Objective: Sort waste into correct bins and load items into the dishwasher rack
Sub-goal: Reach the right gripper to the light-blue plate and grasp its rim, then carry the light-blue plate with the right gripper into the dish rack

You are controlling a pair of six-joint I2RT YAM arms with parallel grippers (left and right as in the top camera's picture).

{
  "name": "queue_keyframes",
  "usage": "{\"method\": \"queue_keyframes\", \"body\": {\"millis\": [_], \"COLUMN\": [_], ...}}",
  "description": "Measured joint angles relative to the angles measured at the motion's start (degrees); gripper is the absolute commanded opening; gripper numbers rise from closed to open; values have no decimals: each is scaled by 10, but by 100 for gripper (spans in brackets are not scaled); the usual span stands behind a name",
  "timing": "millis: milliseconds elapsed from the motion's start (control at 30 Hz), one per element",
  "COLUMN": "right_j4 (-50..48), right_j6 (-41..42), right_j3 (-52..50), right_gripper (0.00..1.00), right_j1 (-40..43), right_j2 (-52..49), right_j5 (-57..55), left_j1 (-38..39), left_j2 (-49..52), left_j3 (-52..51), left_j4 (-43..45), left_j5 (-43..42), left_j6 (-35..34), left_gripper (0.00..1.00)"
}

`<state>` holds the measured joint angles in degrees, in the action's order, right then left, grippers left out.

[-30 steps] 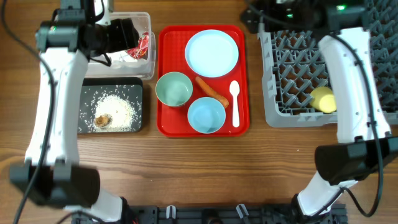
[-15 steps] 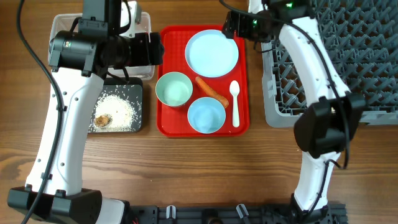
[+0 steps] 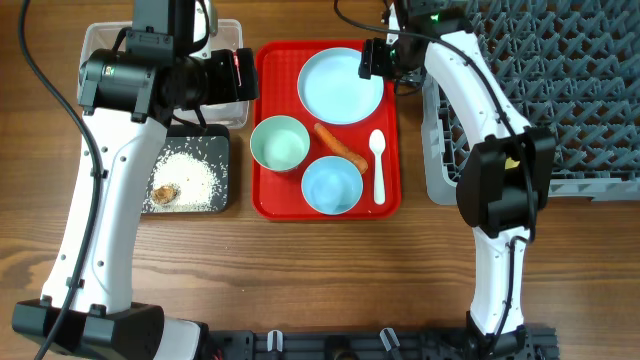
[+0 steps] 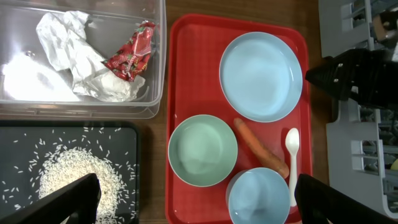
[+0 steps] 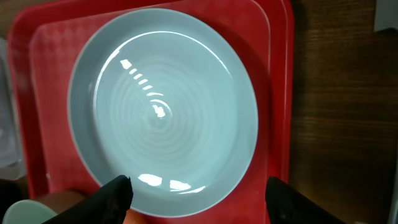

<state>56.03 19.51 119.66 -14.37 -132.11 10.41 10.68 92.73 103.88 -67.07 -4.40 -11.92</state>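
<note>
**Target item.** The large light blue round plate (image 5: 163, 109) lies flat and empty in the far right corner of the flat red serving tray (image 3: 265, 195), midway along the far edge of the table. Being round, it has no long axis, so any stretch of rim offers the same grip.

**Governing relation.** The right gripper (image 5: 200, 198) is the nearer one. The overhead view places it above the plate's rim on the side facing the large grey plastic grid rack (image 3: 560, 100), which fills the far right corner of the table. In the right wrist view the plate lies ahead of the fingertips (image 5: 115, 191). These stand wide apart, hold nothing, and frame the stretch of rim facing the grid rack. No contact with the plate is visible. The judged next step is to descend onto a rim section. The flat rim on the tray leaves little room for a lower finger.

**Other arm.** The left gripper (image 4: 198, 200) hangs near the deeper clear plastic rectangular tub (image 4: 158, 62) at the far left corner, fingers spread and empty.

**Surroundings.** Nearer the near edge, the tray also carries the orange carrot (image 3: 340, 146), the white plastic spoon (image 3: 378, 166), the pale green bowl (image 3: 280, 143) and the light blue bowl (image 3: 332, 186). All lie apart from the plate.
</note>
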Motion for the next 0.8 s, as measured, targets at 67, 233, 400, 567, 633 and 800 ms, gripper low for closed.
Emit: {"method": "queue_keyframes", "body": {"millis": [67,233,400,567,633,800], "right_j4": [-1,0,-6,-12,-15,-21], "right_j6": [6,13,15,19,19,19], "right_j3": [0,-3,-3,-3,-2,-2], "right_gripper": [64,54,26,5,4,4], "right_j1": [0,0,-1,-1,-1,-1], "right_j2": [-16,-63,-86,-89,-89,-89], "right_j5": [-6,-17,-19,-20,-19,-19], "left_j1": [0,0,0,0,0,0], "left_j2": [1,11,18,19,19,19], "left_j3": [0,0,0,0,0,0], "left_j4": [0,0,0,3,4,4], "left_j5": [1,1,1,1,1,1], "left_j6": [0,0,0,0,0,0], "left_gripper": [100,100,100,100,100,100]}}
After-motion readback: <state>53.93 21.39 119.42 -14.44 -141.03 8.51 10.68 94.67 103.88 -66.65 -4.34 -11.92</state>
